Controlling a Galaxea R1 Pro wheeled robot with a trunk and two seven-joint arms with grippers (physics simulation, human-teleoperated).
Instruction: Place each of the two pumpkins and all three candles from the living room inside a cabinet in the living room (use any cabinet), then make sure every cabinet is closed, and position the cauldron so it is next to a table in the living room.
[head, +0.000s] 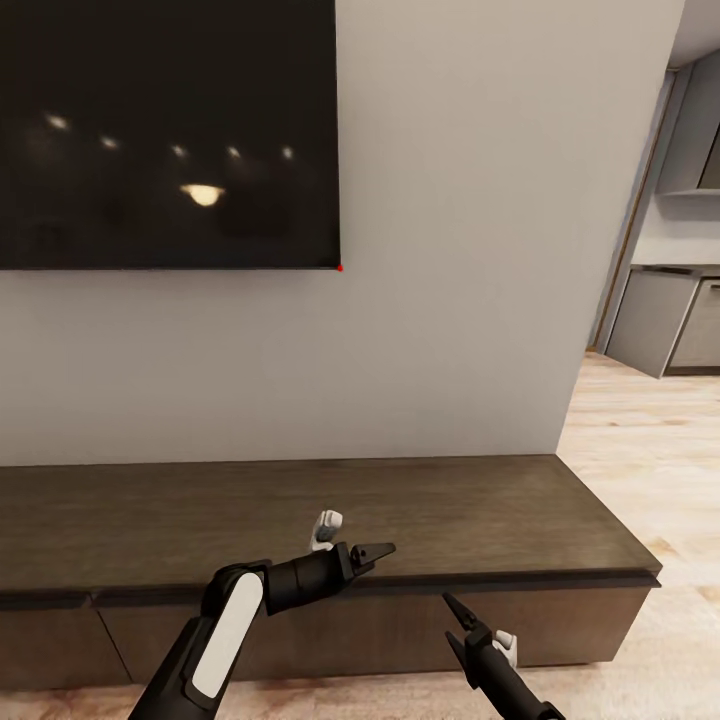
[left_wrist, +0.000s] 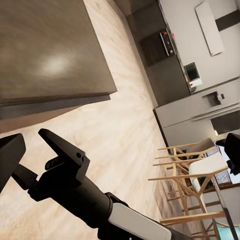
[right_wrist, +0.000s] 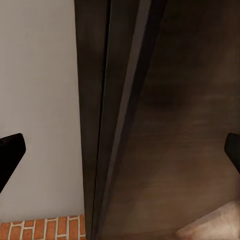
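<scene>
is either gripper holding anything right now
No. The left gripper and right gripper are both open and empty, in front of the cabinet.

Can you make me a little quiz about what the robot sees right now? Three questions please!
1. True or false: a pumpkin sits on top of the long brown cabinet.
2. Pick one. What hangs on the wall above the cabinet? A) a big dark screen B) a round clock C) a shelf of books
3. Fill the gap: the left gripper and the right gripper both have their fingers ____ and hold nothing.

Key
1. False: no pumpkin lies on the part of the top in view.
2. A.
3. Open.
</scene>
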